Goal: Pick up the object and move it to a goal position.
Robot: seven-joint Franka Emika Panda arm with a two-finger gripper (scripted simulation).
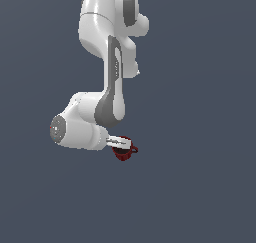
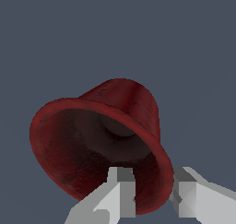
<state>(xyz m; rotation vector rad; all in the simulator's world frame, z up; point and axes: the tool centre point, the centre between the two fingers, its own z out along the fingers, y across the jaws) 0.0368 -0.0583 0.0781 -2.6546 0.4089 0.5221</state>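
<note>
Pincer (image 2: 150, 195) fingers straddle mug (image 2: 99, 140) rim; exterior shows handle.

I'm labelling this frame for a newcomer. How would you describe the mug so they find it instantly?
Start at the big white robot arm and follow it down to its tool. There sits a small dark red mug with a loop handle, its rim pinched between the fingers; it is the only coloured item against the plain grey background.

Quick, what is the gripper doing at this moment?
Gripper: closed on the rim of the red mug, one finger inside, one outside.
</note>
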